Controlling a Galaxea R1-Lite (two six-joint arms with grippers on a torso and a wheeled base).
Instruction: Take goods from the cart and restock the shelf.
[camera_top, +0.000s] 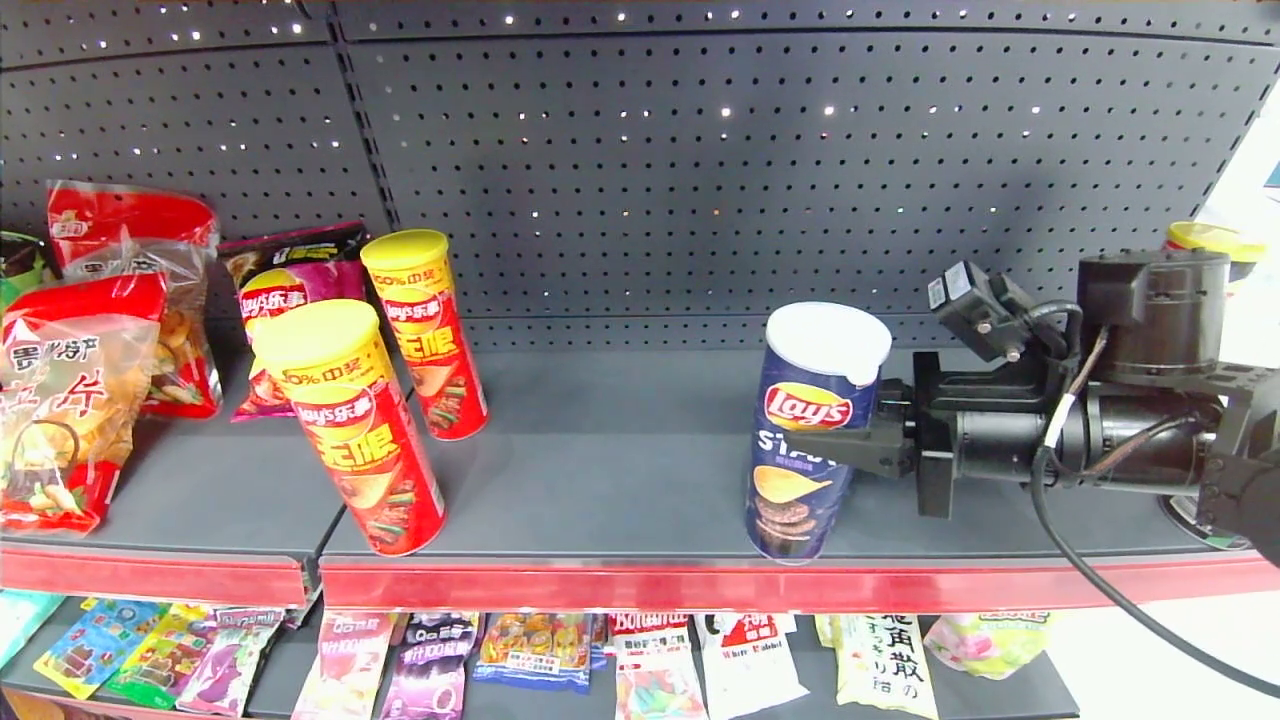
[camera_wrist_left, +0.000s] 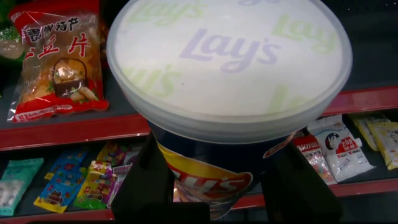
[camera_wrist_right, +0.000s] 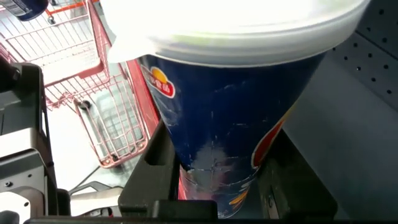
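A blue chips can (camera_top: 810, 430) with a white lid stands slightly tilted near the front edge of the grey shelf (camera_top: 620, 450). My right gripper (camera_top: 850, 445) is shut on its middle from the right side. The right wrist view has this blue can (camera_wrist_right: 236, 124) between the right gripper (camera_wrist_right: 221, 180) jaws, with the red wire cart (camera_wrist_right: 81, 81) behind it. In the left wrist view a second blue can (camera_wrist_left: 230, 62) sits in my left gripper (camera_wrist_left: 217, 186), held out in front of the shelves.
Two red cans with yellow lids (camera_top: 350, 420) (camera_top: 425, 330) stand at the shelf's left, snack bags (camera_top: 70, 400) beyond them. Open shelf floor lies between the red cans and the blue one. Packets (camera_top: 650, 660) fill the lower shelf. A yellow-lidded can (camera_top: 1210, 240) shows behind my right arm.
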